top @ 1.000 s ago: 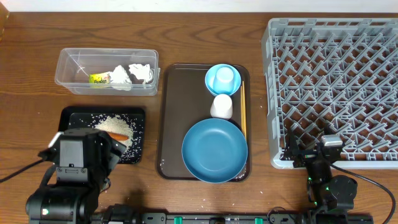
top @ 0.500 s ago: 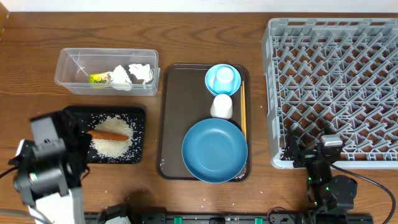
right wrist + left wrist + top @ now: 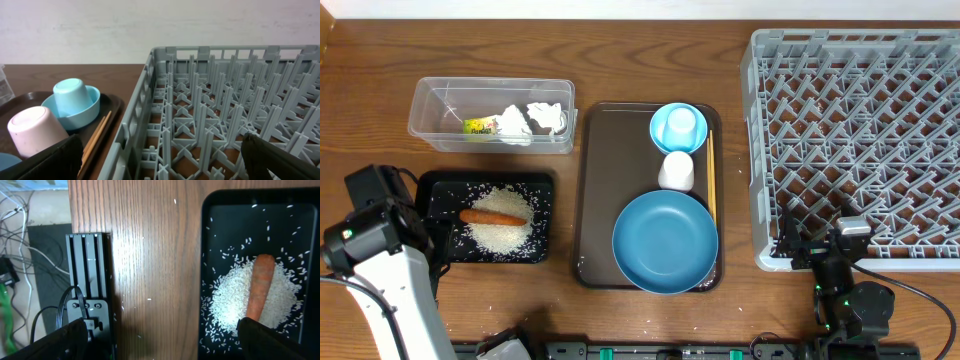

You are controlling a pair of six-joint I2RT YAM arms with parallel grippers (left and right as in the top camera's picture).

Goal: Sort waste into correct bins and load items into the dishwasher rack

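The carrot [image 3: 492, 216] lies on the rice heap [image 3: 502, 232] in the black tray [image 3: 542, 186]; both show in the left wrist view, carrot [image 3: 260, 287] on rice [image 3: 232, 297]. Tissues [image 3: 536, 119] and the wrapper [image 3: 478, 126] lie in the clear tub [image 3: 430, 104]. The dark-blue dish [image 3: 665, 241], white cup [image 3: 676, 171], light-blue bowl [image 3: 678, 127] and chopsticks [image 3: 710, 190] rest on the brown tray. My left gripper [image 3: 432, 234] [image 3: 165, 350] is open and empty at the black tray's left edge. My right gripper [image 3: 817, 246] [image 3: 160, 170] is open and empty over the rack's [image 3: 860, 130] front-left corner.
The brown serving tray [image 3: 600, 190] lies between the bins and the rack. A small light-blue cup sits upside down in the bowl [image 3: 75, 97]. Loose rice grains lie on the wood beside the black tray [image 3: 150, 299]. The table's front edge is close to my left gripper.
My left arm has swung from above the black tray to its left, uncovering the carrot on the rice. The right arm has not moved.
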